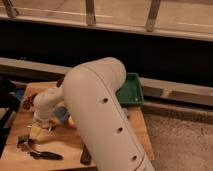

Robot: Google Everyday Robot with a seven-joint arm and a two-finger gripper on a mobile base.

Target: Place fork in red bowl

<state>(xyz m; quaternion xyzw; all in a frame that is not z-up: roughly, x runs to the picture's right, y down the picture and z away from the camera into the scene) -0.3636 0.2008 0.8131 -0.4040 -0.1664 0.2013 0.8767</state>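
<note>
Tool [36, 132] is down low at the front left of the wooden worktop [65, 145], pointing at the surface, with its pale fingers standing apart and nothing clamped between them. It hangs from a white wrist, and the big white arm [100, 115] sweeps up from the bottom right and bends over towards it, filling the middle of the shot.

Just below the tool, towards the left front corner, lies a small greyish tangle, and the thin pale piece in it looks like the metal neck of a black-handled utensil, though at this angle that is hard to be sure of. It lies flat on the wood, close under the fingertips but not between them.

Right beside it, nearer the front edge, the utensil's black handle [47, 155] lies lengthwise on the worktop. Further right, a dark remote [86, 156] pokes out from behind the arm.

Behind the wrist, a blue object [62, 114] and a small orange ball [73, 121] sit side by side, both partly covered by the arm. The red bowl cannot be made out; the arm blocks that part of the worktop.

At the far right corner a green tray [131, 90] rests on the worktop, well apart from the tool.
</note>
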